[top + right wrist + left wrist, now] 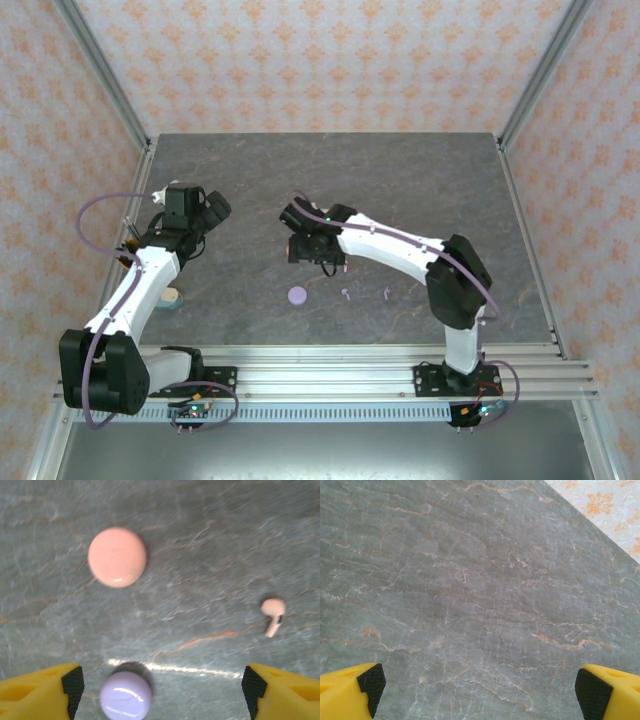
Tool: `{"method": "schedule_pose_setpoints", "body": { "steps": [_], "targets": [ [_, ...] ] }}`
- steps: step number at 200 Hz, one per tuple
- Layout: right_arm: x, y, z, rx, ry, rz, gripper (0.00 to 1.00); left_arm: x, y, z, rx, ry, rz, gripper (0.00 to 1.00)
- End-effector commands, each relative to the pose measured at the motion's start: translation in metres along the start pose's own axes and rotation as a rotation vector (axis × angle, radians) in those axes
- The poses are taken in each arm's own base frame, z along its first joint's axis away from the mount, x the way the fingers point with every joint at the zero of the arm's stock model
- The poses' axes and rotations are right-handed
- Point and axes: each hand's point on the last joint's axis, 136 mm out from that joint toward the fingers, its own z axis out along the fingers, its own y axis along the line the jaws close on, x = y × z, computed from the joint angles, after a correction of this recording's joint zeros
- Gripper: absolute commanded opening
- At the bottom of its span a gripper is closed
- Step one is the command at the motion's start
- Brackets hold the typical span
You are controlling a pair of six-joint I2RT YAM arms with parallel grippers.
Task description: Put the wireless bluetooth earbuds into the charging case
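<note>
Grey marbled table [400, 180] is filling the cell, with orange-patterned wallpaper [320, 60] standing around it.

Over at 9 o'clock, the left arm [140, 285] is reaching up the table. A pale round thing [173, 298] is peeking out just beside it; I cannot tell what it is. The left gripper [208, 208] is hanging over bare stone. In its wrist view the left gripper [481, 692] is standing spread wide, with nothing between its black pads [370, 682].

Near the middle, the right gripper [308, 250] is pointing down at the table. A lilac case [298, 295] is lying closed at its 6 o'clock, and a lilac earbud [345, 293] is lying at 5 o'clock. A second lilac earbud [388, 292] is lying at 4 o'clock. Both earbuds are loose on the stone, apart from each other and from the case.

From the right wrist, the right gripper [162, 695] is also standing wide apart and gripping nothing. The lilac case [125, 697] is sitting below, close by the left-hand finger [72, 685]. A pink case [117, 556] is lying closed at 11 o'clock. A pink earbud [273, 611] is lying on the table at 3 o'clock, well apart from both cases.
</note>
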Motion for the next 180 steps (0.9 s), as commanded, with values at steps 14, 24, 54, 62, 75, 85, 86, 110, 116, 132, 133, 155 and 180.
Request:
{"method": "schedule_pose_setpoints", "body": {
  "steps": [14,24,54,62,75,85,86,110,116,132,133,155,180],
  "targets": [
    [0.038,-0.001,0.006,0.090,0.140,-0.126,0.84,0.009,0.009,-0.005,-0.032,0.026,-0.058,1.00],
    [0.047,0.002,0.010,0.108,0.158,-0.171,0.84,0.011,0.011,-0.006,-0.035,0.030,-0.062,1.00],
    [0.063,0.007,0.019,0.142,0.194,-0.241,0.84,0.016,0.015,-0.007,-0.039,0.034,-0.077,1.00],
    [0.065,0.010,0.021,0.140,0.198,-0.248,0.84,0.017,0.016,-0.007,-0.040,0.034,-0.080,1.00],
    [0.068,0.015,0.024,0.131,0.208,-0.255,0.83,0.016,0.016,-0.009,-0.039,0.031,-0.080,1.00],
    [0.069,0.018,0.027,0.127,0.217,-0.261,0.83,0.016,0.017,-0.010,-0.041,0.029,-0.077,1.00],
    [0.069,0.018,0.027,0.126,0.217,-0.260,0.83,0.016,0.017,-0.010,-0.042,0.030,-0.077,1.00],
    [0.073,0.022,0.036,0.127,0.241,-0.271,0.81,0.015,0.019,-0.012,-0.047,0.023,-0.071,1.00],
    [0.074,0.024,0.038,0.128,0.244,-0.272,0.80,0.014,0.019,-0.013,-0.048,0.021,-0.071,1.00],
    [0.075,0.025,0.043,0.134,0.251,-0.273,0.78,0.014,0.020,-0.014,-0.052,0.020,-0.071,1.00],
    [0.075,0.025,0.043,0.136,0.252,-0.272,0.78,0.014,0.020,-0.014,-0.051,0.019,-0.071,1.00],
    [0.074,0.026,0.048,0.147,0.252,-0.257,0.77,0.015,0.020,-0.014,-0.049,0.020,-0.076,1.00],
    [0.073,0.026,0.052,0.173,0.247,-0.229,0.76,0.014,0.020,-0.016,-0.048,0.017,-0.081,1.00]
  ]
}}
